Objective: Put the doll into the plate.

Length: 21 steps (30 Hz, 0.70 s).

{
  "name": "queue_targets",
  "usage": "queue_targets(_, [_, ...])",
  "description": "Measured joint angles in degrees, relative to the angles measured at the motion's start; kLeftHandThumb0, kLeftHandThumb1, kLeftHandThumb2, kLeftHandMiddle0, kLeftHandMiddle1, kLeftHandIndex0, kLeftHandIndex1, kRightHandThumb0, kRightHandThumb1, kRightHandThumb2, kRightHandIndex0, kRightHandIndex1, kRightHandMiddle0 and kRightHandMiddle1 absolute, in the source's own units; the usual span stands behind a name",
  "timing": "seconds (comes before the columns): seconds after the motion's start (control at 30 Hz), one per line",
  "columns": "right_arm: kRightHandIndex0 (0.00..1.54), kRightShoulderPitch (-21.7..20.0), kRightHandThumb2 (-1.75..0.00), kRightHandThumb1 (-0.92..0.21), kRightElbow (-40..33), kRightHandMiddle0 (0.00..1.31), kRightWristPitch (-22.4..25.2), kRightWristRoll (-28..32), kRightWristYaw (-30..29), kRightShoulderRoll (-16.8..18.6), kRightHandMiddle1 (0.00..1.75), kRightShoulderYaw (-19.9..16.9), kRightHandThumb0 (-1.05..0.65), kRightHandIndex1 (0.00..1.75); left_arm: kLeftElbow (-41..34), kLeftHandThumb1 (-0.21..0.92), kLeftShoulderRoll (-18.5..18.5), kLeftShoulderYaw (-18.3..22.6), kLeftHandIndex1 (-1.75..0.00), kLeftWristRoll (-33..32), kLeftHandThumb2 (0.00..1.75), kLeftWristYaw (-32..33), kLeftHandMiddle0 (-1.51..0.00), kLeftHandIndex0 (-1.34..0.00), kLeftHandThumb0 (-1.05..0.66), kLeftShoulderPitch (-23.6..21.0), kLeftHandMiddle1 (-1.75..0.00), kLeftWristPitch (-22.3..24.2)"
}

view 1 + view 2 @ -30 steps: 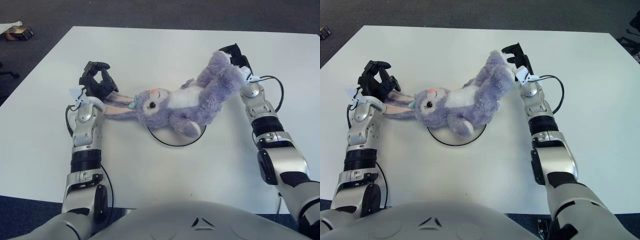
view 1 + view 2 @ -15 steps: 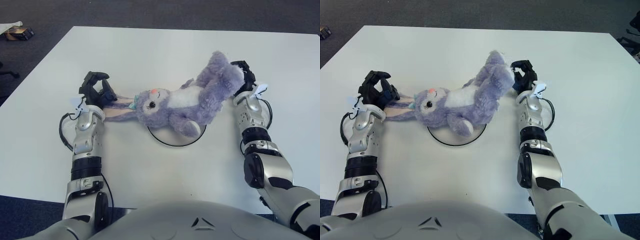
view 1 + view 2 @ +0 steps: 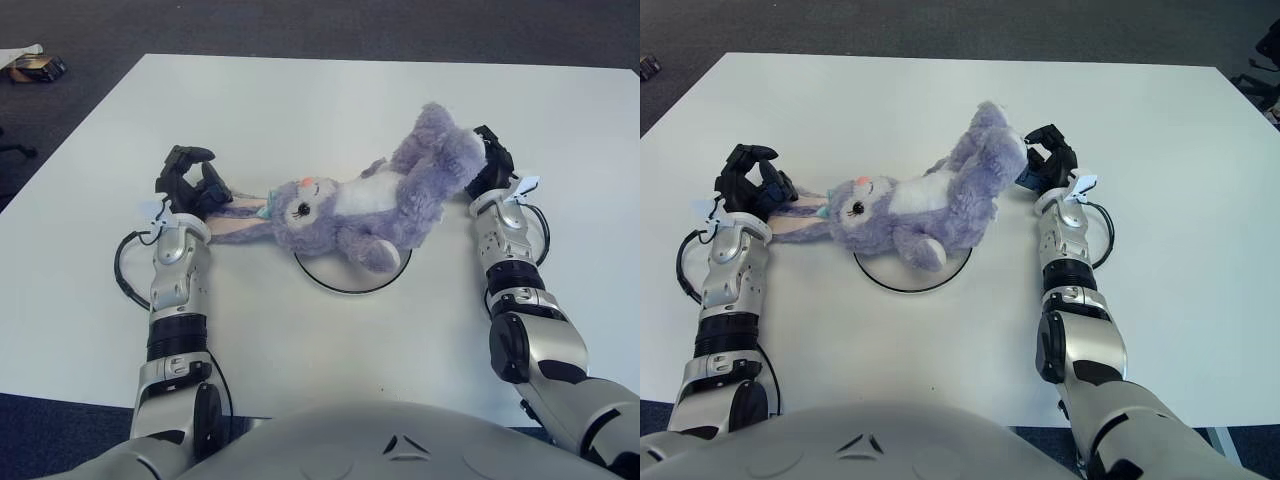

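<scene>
The purple plush bunny doll lies on its back across the white plate, whose dark rim shows under its belly and lower arm. Its ears point left and its legs point up to the right, beyond the rim. My left hand shows just left of the ear tips, fingers loosely curled with nothing in them. Beside the doll's raised foot, on its right, my right hand is closing its fingers.
The white table stretches wide behind the doll, with its left edge slanting down to dark carpet. A small box lies on the floor at the far left. In the right eye view, dark gear shows off the table's right side.
Both hands have drawn back toward me: the right came off the doll's raised foot, the left slid down beside the ears. The doll has stayed over the plate.
</scene>
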Motion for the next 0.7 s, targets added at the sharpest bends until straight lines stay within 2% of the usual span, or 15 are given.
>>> queue_targets(0.17, [0.8, 1.95, -1.63, -0.03, -0.37, 0.66, -2.08, -2.05, 0.28, -0.8, 1.67, 1.11, -0.01, 1.74, 0.0, 0.38, -0.97, 0.7, -1.75, 0.39, 1.24, 2.36, -1.28, -0.56, -0.46, 0.0, -1.75, -1.09])
queue_targets(0.33, [0.82, 2.8, -1.65, 0.01, -0.87, 0.72, -1.98, -3.56, -0.2, -1.45, 1.62, 1.8, -0.01, 1.75, 1.42, 0.41, -1.13, 1.39, -1.75, 0.72, 1.2, 3.01, -1.28, -0.54, -0.45, -0.1, -1.75, -3.96])
queue_targets(0.7, [0.87, 2.87, -1.74, 0.07, -0.4, 0.72, -2.36, -6.81, -3.49, -2.18, 1.7, 3.66, -0.01, 1.75, 5.88, 0.41, -1.22, 2.13, -1.75, 2.57, 1.2, 4.24, -1.28, -0.54, -0.45, -1.77, -1.75, -9.85])
